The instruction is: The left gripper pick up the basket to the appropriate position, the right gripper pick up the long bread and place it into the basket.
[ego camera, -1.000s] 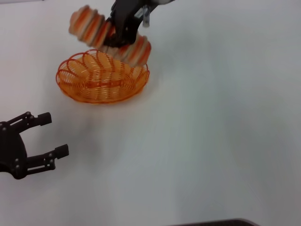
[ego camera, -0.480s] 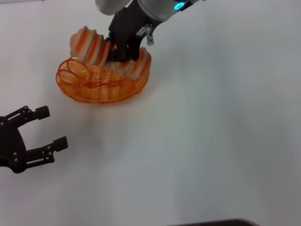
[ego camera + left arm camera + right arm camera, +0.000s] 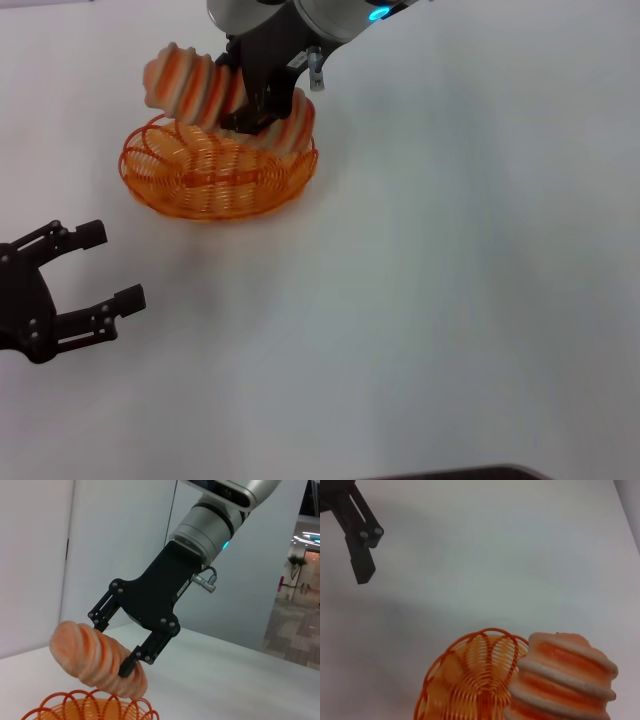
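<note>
The orange wire basket (image 3: 205, 180) stands on the white table at the far left. My right gripper (image 3: 243, 103) is shut on the long bread (image 3: 190, 85) and holds it tilted over the basket's far side. The bread's right end dips to the basket's rim and its left end is raised. The left wrist view shows the right gripper (image 3: 112, 647), the bread (image 3: 90, 657) and the basket's rim (image 3: 90, 705). The right wrist view shows the bread (image 3: 560, 680) above the basket (image 3: 470, 685). My left gripper (image 3: 112, 265) is open and empty, near the table's left edge, apart from the basket.
The white table (image 3: 450, 280) spreads to the right and front of the basket. A dark edge (image 3: 450, 473) shows at the bottom of the head view. A finger of the left gripper (image 3: 361, 555) shows far off in the right wrist view.
My right gripper has come down and slightly left with the bread, from above the basket's far rim to its rim. The left gripper has barely shifted.
</note>
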Motion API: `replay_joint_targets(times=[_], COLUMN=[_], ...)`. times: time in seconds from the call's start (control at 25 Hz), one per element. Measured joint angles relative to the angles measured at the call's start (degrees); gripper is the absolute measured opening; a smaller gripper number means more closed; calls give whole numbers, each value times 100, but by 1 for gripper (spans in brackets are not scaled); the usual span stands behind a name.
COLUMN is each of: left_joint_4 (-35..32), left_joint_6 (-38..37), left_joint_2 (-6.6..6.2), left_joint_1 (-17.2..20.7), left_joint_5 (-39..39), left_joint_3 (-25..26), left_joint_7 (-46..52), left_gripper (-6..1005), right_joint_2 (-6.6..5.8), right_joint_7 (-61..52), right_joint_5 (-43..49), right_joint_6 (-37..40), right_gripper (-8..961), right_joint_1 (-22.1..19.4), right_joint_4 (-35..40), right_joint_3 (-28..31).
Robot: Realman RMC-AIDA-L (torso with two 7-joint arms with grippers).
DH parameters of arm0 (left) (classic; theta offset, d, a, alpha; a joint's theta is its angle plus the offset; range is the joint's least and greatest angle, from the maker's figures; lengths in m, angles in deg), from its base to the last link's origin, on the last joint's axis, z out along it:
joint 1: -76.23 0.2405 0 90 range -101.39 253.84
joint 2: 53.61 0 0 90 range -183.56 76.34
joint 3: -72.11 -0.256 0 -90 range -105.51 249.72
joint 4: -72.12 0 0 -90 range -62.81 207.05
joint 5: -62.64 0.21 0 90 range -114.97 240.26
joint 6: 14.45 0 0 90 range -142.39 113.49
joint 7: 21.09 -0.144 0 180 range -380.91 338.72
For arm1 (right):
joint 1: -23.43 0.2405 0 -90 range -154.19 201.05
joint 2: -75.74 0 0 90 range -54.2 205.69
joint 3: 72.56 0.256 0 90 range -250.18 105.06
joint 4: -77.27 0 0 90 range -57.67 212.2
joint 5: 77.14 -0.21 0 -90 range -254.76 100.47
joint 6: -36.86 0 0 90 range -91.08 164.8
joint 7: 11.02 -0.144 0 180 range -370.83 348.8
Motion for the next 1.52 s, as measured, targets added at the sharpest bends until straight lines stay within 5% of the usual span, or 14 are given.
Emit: replay_joint_targets(times=[0.36,0.64,0.8,1.12,1.36,1.52], left_joint_4=[16,65,101,151,302,404], left_joint_6=[11,17,19,59,196,227], left_joint_2=[0,0,0,-8,-11,-10], left_joint_1=[-14,-23,-23,-7,-40,-60], left_joint_5=[0,3,34,60,108,128], left_joint_3=[41,39,22,-8,-65,-52], left_joint_7=[3,3,6,-6,-1,10], left_gripper=[891,892,891,891,891,891], right_joint_2=[-3,-58,-84,-100,-67,-90], right_joint_7=[6,6,510,1977,3140,4100], right_joint_5=[-149,-836,-1950,-4352,-5161,-5538], right_joint_6=[-53,-162,-111,654,1042,1473], right_gripper=[812,807,807,807,807,807], right_joint_1=[-6,-342,-956,-2839,-4062,-4451], right_joint_4=[-10,25,76,52,-267,-1055], right_joint_3=[-15,156,719,1377,1388,1617])
